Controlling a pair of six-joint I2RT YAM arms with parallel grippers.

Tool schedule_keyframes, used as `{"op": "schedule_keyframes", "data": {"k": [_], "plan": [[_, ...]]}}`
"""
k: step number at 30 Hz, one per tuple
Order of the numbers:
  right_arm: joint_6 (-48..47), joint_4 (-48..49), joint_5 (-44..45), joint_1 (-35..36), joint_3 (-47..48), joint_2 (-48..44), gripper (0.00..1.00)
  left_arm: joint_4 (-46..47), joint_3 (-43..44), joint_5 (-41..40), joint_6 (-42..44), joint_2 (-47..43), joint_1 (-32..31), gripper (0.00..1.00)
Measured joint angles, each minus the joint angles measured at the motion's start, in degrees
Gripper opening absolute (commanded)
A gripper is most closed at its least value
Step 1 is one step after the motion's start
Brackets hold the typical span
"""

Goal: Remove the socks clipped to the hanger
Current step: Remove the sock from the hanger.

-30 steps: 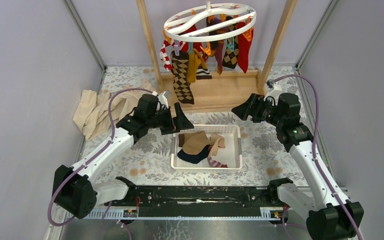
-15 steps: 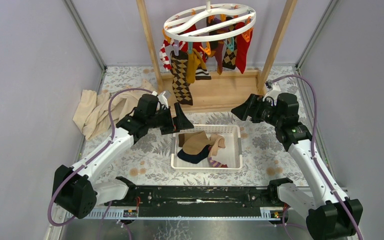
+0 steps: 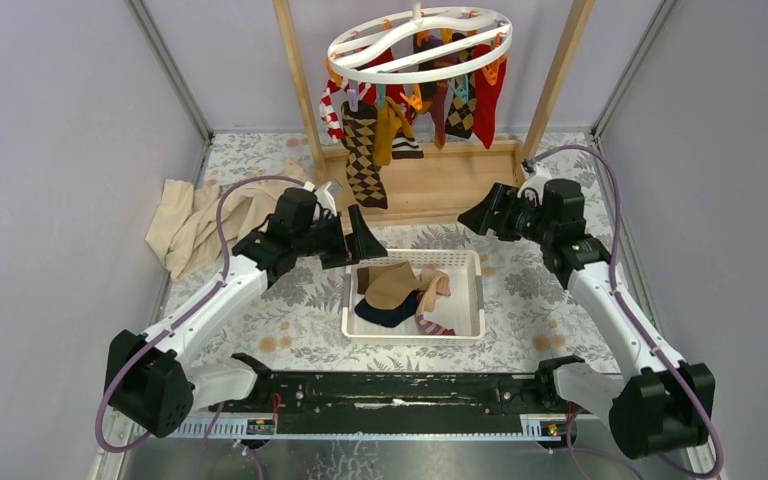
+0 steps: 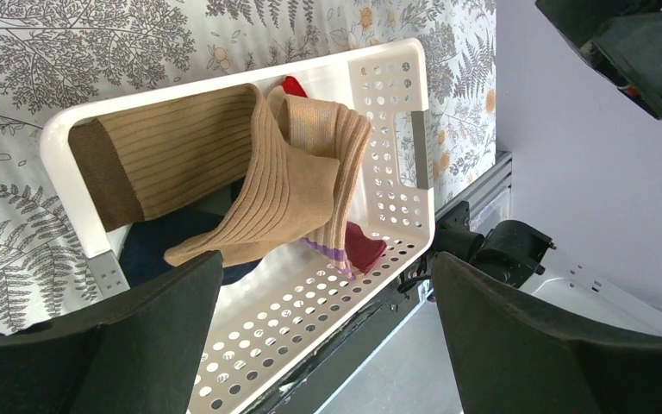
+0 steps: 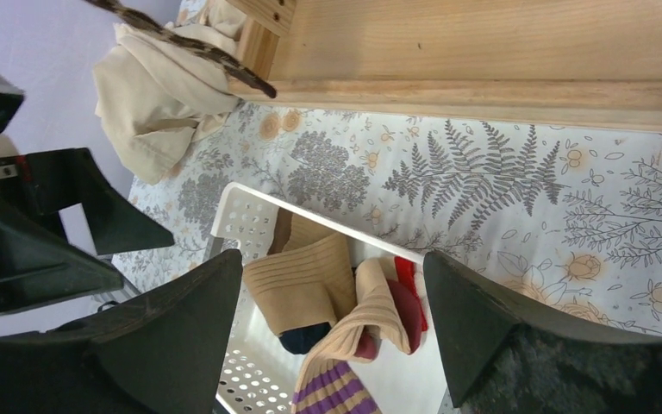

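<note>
The white ring hanger (image 3: 420, 45) hangs high at the back between two wooden posts. Several socks stay clipped under it, among them a long brown argyle one (image 3: 365, 160), a mustard one (image 3: 388, 130) and a red one (image 3: 487, 95). My left gripper (image 3: 360, 243) (image 4: 326, 267) is open and empty above the far left corner of the white basket (image 3: 415, 254). My right gripper (image 3: 475, 215) (image 5: 332, 259) is open and empty too, just beyond the basket's far right corner. The argyle sock's toe (image 5: 181, 39) dangles into the right wrist view.
The perforated basket (image 4: 60, 147) (image 5: 233, 203) holds loose socks: tan (image 4: 224, 164), navy, red, and purple-striped (image 5: 336, 388). A beige cloth (image 3: 195, 225) lies crumpled at the left. The wooden rack's base board (image 3: 440, 185) and posts (image 3: 298, 80) stand behind the basket.
My right arm has shifted a little to the left and farther back, gripper still open. The left arm has not moved.
</note>
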Motion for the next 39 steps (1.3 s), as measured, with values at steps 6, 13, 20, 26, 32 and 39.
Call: {"op": "schedule_keyframes", "data": {"k": [6, 13, 20, 26, 32, 39], "plan": [[0.1, 1.4, 1.9, 0.0, 2.8, 6.5, 0.84, -0.2, 0.9, -0.7, 1.2, 0.0, 0.0, 0.99], [0.0, 4.2, 4.9, 0.0, 9.3, 13.9, 0.85, -0.2, 0.9, -1.0, 2.3, 0.1, 0.0, 0.99], [-0.1, 6.3, 6.5, 0.0, 14.1, 19.7, 0.85, -0.1, 0.9, -1.2, 3.0, 1.4, 0.0, 0.99], [-0.2, 7.3, 7.5, 0.0, 15.2, 23.2, 0.85, 0.5, 0.9, -1.2, 3.3, 1.9, 0.0, 0.99], [-0.2, 7.9, 7.6, -0.2, 16.7, 25.9, 0.85, 1.2, 0.9, -1.2, 3.4, 2.7, 0.0, 0.99], [-0.2, 8.9, 7.5, -0.2, 16.8, 26.2, 0.85, 1.9, 0.9, -1.2, 3.4, 3.0, 0.0, 0.99]]}}
